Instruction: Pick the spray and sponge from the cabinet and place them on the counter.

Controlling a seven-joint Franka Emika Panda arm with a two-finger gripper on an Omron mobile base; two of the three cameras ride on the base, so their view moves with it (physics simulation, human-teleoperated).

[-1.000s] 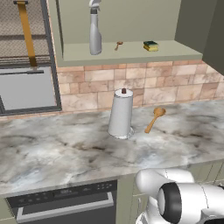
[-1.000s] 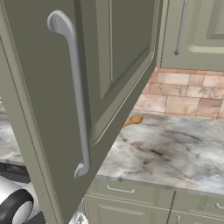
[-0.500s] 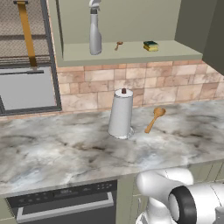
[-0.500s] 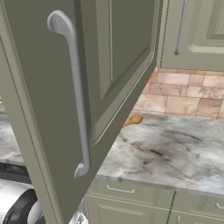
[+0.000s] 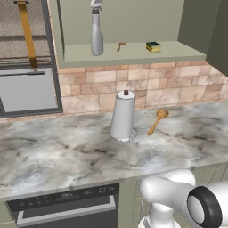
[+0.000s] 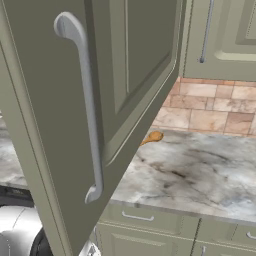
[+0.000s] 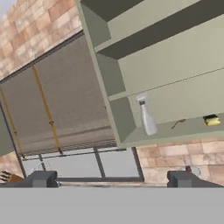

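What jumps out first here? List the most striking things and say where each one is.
The open olive cabinet stands out first: on its lowest shelf the spray stands upright at the left and the sponge lies at the right. Below, on the marble counter, stands a white paper-towel roll, with a wooden spoon to its right.

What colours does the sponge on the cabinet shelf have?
The sponge is yellow with a dark green top layer, clearest in the left base view.
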